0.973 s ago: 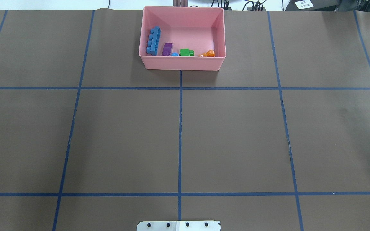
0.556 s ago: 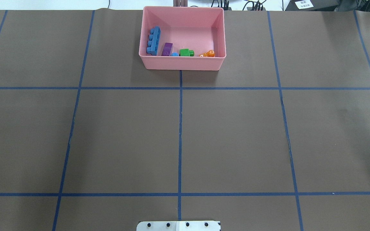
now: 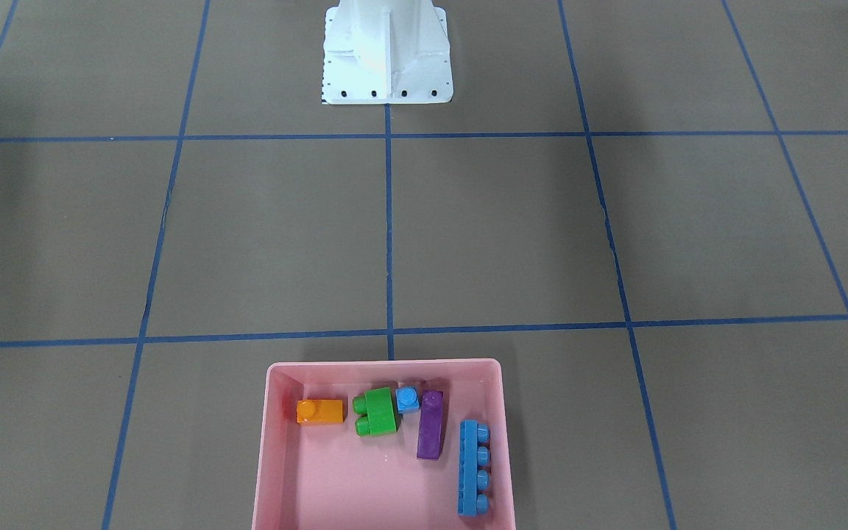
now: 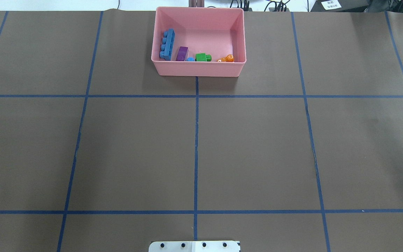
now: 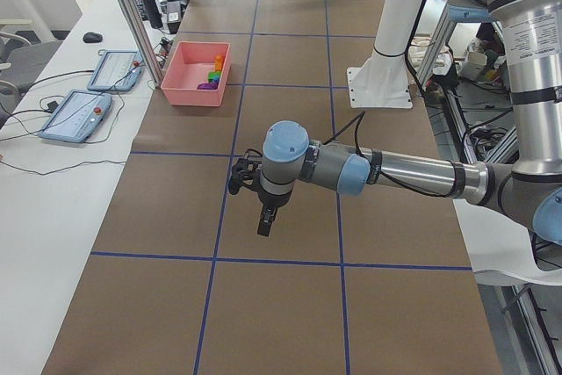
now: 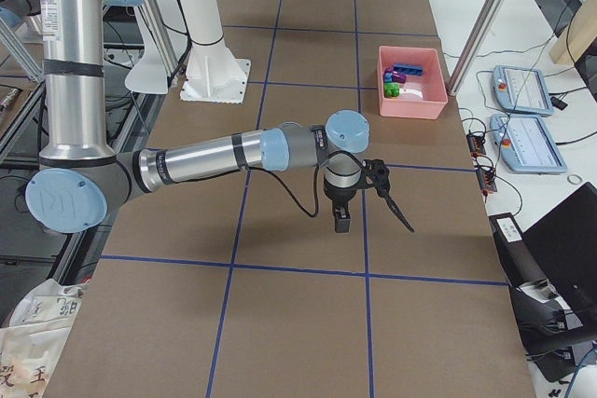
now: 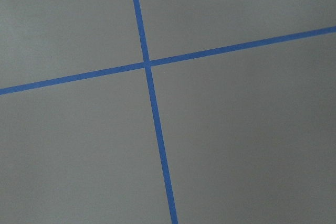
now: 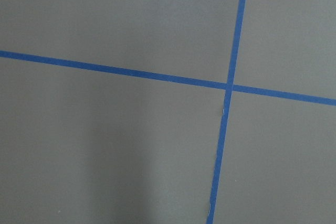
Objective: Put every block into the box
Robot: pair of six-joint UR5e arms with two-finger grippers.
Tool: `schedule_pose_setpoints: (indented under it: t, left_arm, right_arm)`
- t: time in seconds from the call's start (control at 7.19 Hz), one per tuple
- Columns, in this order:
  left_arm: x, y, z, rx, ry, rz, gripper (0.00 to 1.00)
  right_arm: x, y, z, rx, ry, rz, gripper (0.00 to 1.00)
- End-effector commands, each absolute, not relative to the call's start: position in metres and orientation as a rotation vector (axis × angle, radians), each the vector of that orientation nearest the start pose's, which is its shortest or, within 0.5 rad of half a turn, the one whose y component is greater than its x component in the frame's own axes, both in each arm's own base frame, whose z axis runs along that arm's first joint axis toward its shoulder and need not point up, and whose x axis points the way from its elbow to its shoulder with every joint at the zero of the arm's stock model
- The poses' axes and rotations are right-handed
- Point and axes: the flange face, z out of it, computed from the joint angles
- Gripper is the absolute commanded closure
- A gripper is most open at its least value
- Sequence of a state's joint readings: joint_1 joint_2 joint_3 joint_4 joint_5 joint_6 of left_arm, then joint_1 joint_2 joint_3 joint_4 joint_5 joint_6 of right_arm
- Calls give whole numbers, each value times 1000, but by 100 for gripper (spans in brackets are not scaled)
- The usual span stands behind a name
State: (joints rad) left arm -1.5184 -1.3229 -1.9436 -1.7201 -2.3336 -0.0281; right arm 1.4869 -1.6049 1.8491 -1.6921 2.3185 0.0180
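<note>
The pink box [image 4: 198,70] stands at the table's far middle; it also shows in the front view [image 3: 271,442]. Inside it lie all five blocks: orange sloped [image 3: 319,411], green two-stud [image 3: 378,412], tiny blue [image 3: 408,399], long purple [image 3: 430,434] and long blue four-stud [image 3: 472,467]. My left gripper [image 5: 239,178] shows only in the left side view, held above bare table far from the box. My right gripper [image 6: 390,202] shows only in the right side view, likewise away from the box. I cannot tell whether either is open or shut. Both wrist views show only table and tape lines.
The brown table is marked with a grid of blue tape. The white robot base plate [image 3: 386,55] stands at the near middle. Teach pendants [image 5: 75,116] lie on a side bench beyond the box, with aluminium posts [image 6: 485,16] beside it.
</note>
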Motion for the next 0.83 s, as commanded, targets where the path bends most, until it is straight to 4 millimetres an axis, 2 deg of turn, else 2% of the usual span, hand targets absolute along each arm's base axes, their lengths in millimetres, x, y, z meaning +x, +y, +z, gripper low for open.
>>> schedule_pose_setpoints:
  t: [0.0,0.28,0.56,0.7]
  left_arm:
    - [-44,-401,567,226,772,124,0]
    - [-43,-405,575,203,769,117,0]
    - [-41,-406,571,159,769,107,0]
    - [-42,-399,561,127,770,94,0]
  right_arm:
    - [26,-473,555,73,-756,-108,0]
    - [29,-467,563,61,-744,-98,0]
    - [44,-453,576,46,-743,-60,0]
    - [44,-447,578,42,-741,-58,0]
